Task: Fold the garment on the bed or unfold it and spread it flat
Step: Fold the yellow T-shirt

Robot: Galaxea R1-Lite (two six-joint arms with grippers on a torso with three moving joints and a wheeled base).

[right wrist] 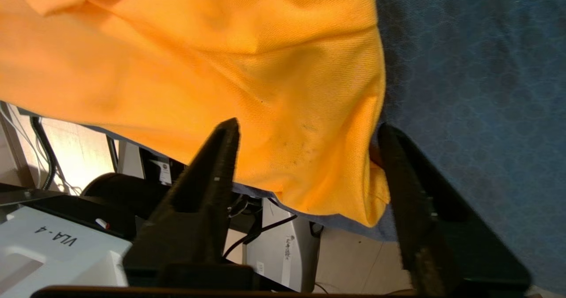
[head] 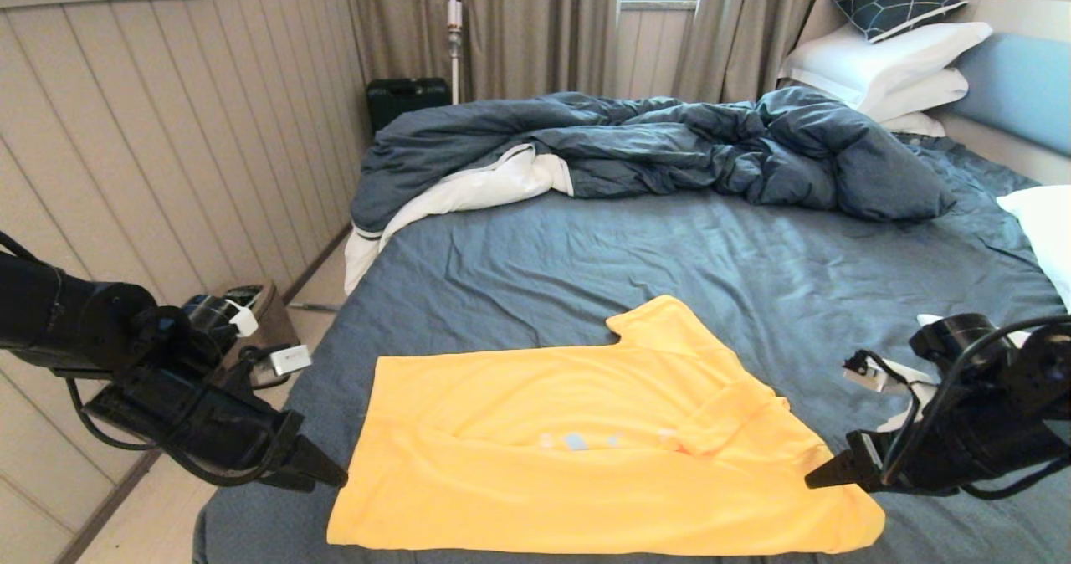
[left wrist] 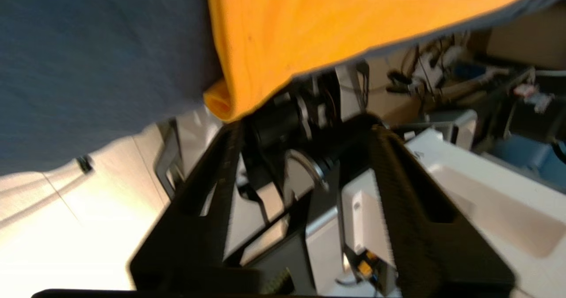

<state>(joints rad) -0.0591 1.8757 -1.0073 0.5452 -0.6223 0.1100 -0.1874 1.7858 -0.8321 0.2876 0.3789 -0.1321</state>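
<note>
The garment (head: 535, 430), a bright yellow T-shirt, lies on the dark blue-grey sheet of the bed (head: 669, 254) near its front edge. One sleeve (head: 657, 321) points away from me, and a fold crosses the shirt's right part. My left gripper (head: 333, 475) hovers open just off the shirt's left front corner (left wrist: 219, 101), with nothing between its fingers (left wrist: 230, 156). The open right gripper (head: 818, 479) is at the right front corner, and in the right wrist view that yellow corner (right wrist: 336, 187) lies past its spread fingers (right wrist: 221, 156), which do not grip it.
A rumpled dark blue duvet (head: 669, 137) with white lining lies across the far half of the bed. White pillows (head: 887, 62) and the light blue headboard (head: 1017, 87) are at the far right. A small bedside stand (head: 259, 321) and a black case (head: 406, 99) stand along the left wall.
</note>
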